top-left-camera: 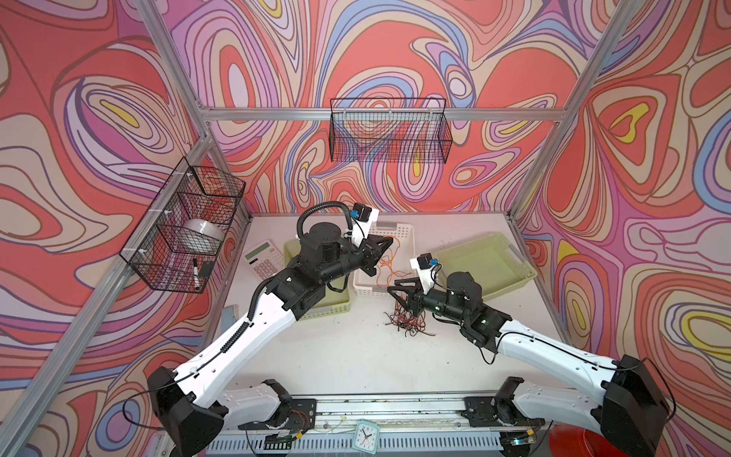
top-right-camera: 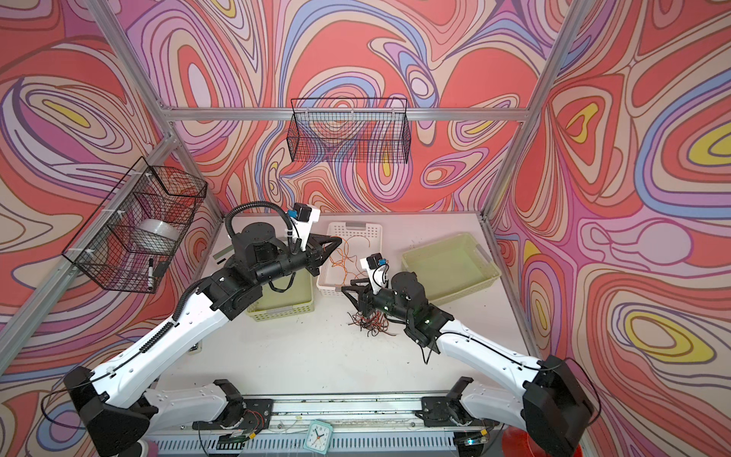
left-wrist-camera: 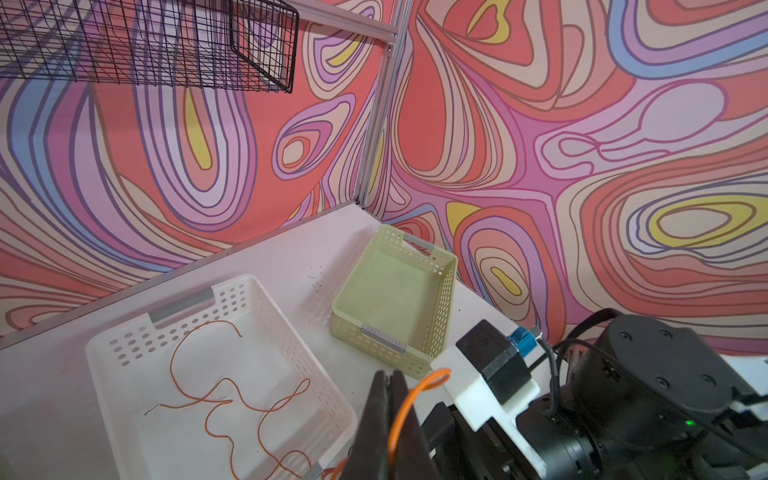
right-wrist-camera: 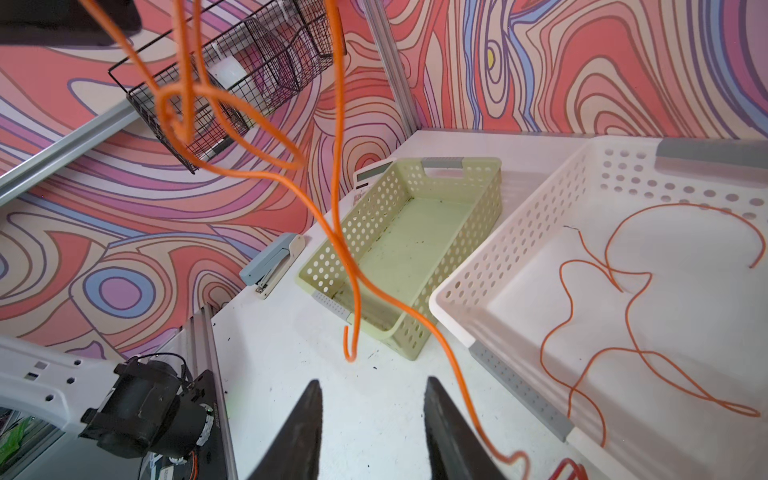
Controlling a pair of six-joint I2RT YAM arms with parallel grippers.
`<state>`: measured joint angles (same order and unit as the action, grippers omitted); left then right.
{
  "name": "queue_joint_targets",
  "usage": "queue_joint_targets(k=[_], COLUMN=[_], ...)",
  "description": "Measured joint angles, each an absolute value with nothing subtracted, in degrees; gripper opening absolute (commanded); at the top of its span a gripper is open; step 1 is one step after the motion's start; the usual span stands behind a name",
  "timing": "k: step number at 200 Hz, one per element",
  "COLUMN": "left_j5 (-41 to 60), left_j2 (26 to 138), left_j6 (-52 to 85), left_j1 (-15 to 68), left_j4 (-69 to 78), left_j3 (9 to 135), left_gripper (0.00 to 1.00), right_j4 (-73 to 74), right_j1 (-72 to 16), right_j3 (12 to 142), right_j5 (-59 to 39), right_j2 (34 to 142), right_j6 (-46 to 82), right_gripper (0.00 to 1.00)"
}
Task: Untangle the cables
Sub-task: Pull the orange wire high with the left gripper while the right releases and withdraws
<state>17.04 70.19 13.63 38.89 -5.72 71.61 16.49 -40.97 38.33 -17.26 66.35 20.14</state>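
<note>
My left gripper (top-left-camera: 389,238) (left-wrist-camera: 390,376) is shut on an orange cable (left-wrist-camera: 415,390), raised over the white basket (top-left-camera: 399,229). The held cable (right-wrist-camera: 338,232) dangles in loops in front of the right wrist camera and trails down to the tabletop. More orange cables (left-wrist-camera: 232,399) (right-wrist-camera: 623,291) lie loose inside the white basket. A tangled pile of red-brown and black cables (top-left-camera: 407,322) (top-right-camera: 370,322) sits on the table under my right gripper (top-left-camera: 395,287) (right-wrist-camera: 372,386). That gripper is open, nothing between its fingers; the orange cable passes just beside one finger.
A pale green basket (top-left-camera: 490,269) stands to the right, another (top-left-camera: 328,308) lies under the left arm. A calculator (top-left-camera: 263,257) and a grey stapler (right-wrist-camera: 270,262) lie at the left. Black wire baskets (top-left-camera: 389,130) (top-left-camera: 186,225) hang on the walls.
</note>
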Motion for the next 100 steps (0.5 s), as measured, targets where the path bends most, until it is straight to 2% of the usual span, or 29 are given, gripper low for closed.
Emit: queue_joint_targets(k=[32, 40, 52, 64, 100], left_j5=[16.34, 16.16, 15.97, 15.81, 14.87], left_j2=[70.28, 70.28, 70.28, 70.37, 71.40], left_j6=[13.54, 13.54, 13.52, 13.47, 12.10], left_j1=[39.40, 39.42, 39.44, 39.44, 39.44], left_j4=[-6.09, -6.13, -6.22, -6.35, -7.62], left_j3=[71.61, 71.61, 71.64, 71.81, 74.67], left_gripper=[0.00, 0.00, 0.00, 0.00, 0.00], right_j4=[21.15, 22.24, 23.49, 23.68, 21.82], right_j1=[-40.99, -40.97, -40.97, -40.99, -40.97], right_j3=[38.33, 38.33, 38.35, 38.41, 38.35], right_j5=[-18.31, -18.61, -18.94, -18.94, -17.23], right_j2=[68.45, 68.84, 69.34, 69.65, 69.97], right_j6=[22.20, 22.76, 23.46, 24.34, 25.08], right_gripper=[0.28, 0.22, 0.08, 0.00, 0.00])
